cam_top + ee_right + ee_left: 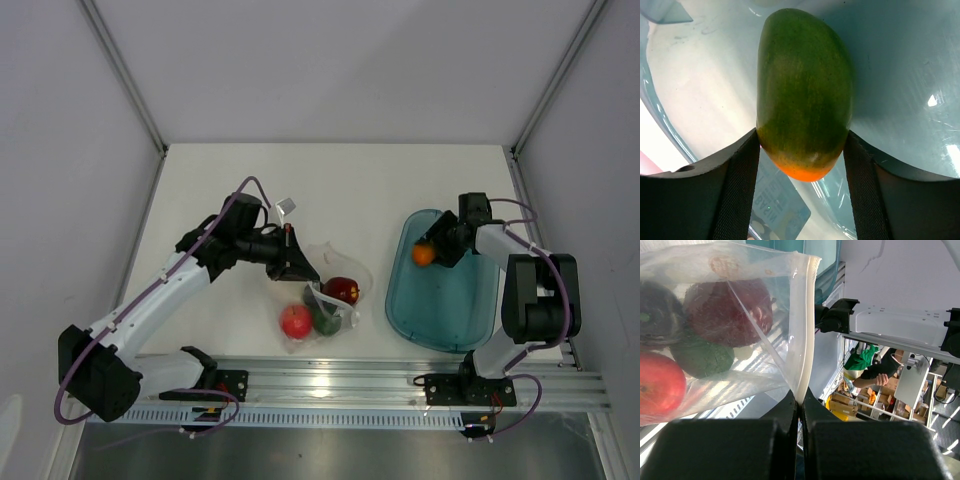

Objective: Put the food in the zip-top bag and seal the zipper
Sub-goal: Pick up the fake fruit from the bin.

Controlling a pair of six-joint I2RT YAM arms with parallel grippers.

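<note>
Maybe the green and orange fruit (802, 85) will slip. It is smooth and oval, and the right gripper (802, 142) holds it only near one end, with a finger on each side. It is at the far end of the teal tray (470, 320), on the right. The bag mouth could sag too, because the left gripper (800, 407) is shut tight on just one bit of the zipper (802, 330). The zip-top bag (335, 300) is clear and crinkly. It lies left of the tray, with a red tomato (660, 382) and a green piece (702, 357) inside.

Clear bag (338, 262), fruits (296, 320) inside, green-orange mango (424, 254) outside
</note>
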